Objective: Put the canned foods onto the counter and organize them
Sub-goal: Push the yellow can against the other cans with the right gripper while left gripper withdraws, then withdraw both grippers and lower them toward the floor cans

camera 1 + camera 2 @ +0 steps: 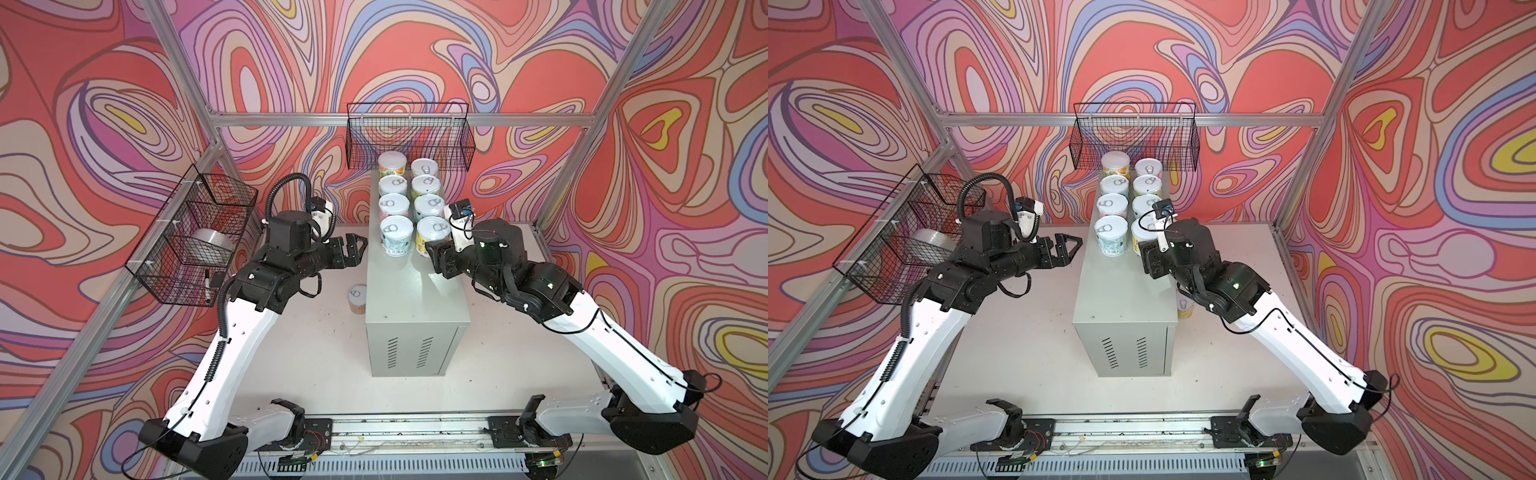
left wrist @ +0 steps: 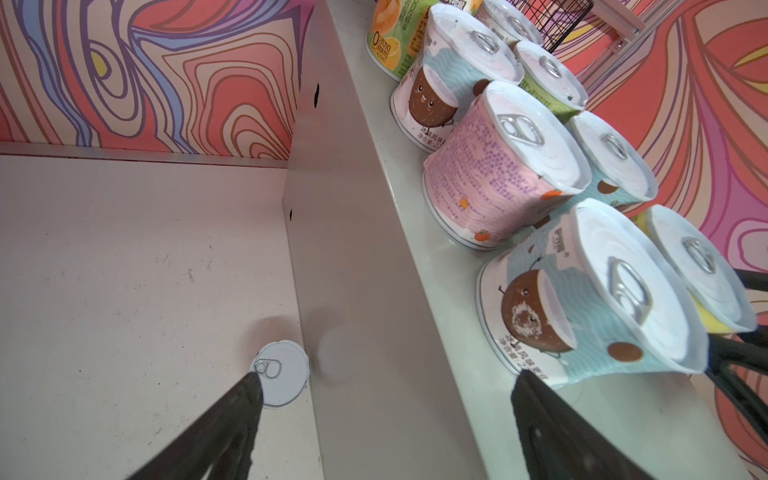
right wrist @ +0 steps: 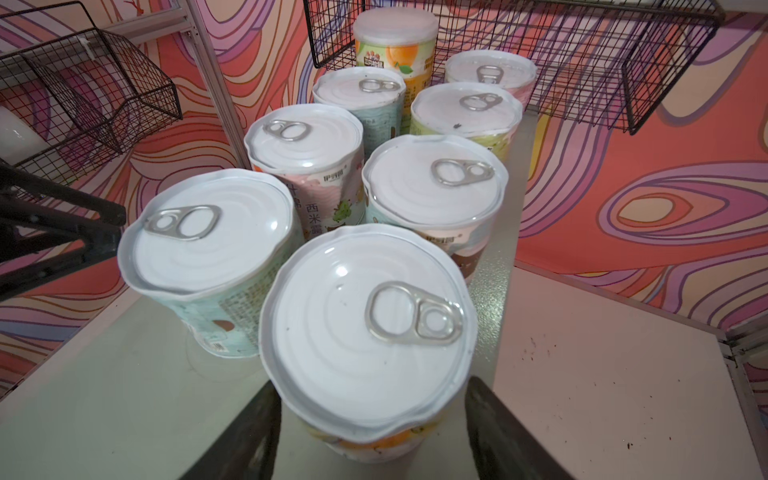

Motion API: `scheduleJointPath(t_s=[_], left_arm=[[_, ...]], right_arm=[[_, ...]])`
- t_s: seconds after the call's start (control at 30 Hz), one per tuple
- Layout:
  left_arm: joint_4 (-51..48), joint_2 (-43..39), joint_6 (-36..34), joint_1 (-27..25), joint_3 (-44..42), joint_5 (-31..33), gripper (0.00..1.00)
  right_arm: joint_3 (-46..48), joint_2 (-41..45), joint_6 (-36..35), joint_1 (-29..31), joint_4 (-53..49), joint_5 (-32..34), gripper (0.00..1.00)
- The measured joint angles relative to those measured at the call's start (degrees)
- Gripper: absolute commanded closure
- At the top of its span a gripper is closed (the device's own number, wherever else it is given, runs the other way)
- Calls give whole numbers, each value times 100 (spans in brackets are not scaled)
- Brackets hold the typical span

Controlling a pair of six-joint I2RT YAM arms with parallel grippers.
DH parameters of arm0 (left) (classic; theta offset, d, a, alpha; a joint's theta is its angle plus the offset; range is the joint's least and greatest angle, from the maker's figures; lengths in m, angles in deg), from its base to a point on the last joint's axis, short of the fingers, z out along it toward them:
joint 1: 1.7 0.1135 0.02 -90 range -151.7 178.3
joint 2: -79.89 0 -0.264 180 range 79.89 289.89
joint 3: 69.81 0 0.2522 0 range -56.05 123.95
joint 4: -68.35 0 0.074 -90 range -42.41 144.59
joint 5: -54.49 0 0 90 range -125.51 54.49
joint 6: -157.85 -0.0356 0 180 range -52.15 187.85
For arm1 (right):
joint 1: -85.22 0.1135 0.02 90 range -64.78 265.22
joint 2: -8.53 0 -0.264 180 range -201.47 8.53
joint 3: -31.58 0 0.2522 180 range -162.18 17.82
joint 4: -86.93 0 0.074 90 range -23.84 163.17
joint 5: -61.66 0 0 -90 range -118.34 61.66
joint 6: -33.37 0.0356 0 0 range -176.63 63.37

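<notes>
**Corner can may tip on release**

The grey worktop (image 1: 407, 299) carries eight cans (image 1: 397, 205) two abreast at its 12 o'clock end. The yellow can (image 3: 365, 328), at that block's 5 o'clock corner, stands between the right fingers (image 3: 249, 432); whether they clamp it I cannot tell, so pulling back could drag it over. The left fingers (image 2: 232, 415) gape empty above a loose can (image 1: 357, 297) just beside the worktop's 9 o'clock wall, awkward to grip

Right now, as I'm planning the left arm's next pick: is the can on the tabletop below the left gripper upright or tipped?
Upright: the can stands on the tabletop, pull-tab lid facing up, beside the counter.
</notes>
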Motion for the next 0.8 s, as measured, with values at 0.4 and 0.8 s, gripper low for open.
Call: scheduleJointPath(t_s=[0.4, 0.8], left_arm=[[72, 118, -24, 2, -140, 68, 0], [90, -68, -149, 70, -664, 1180, 0]], right_arm=[[-13, 203, 92, -31, -96, -229, 19], [461, 1351, 636, -138, -389, 938, 17]])
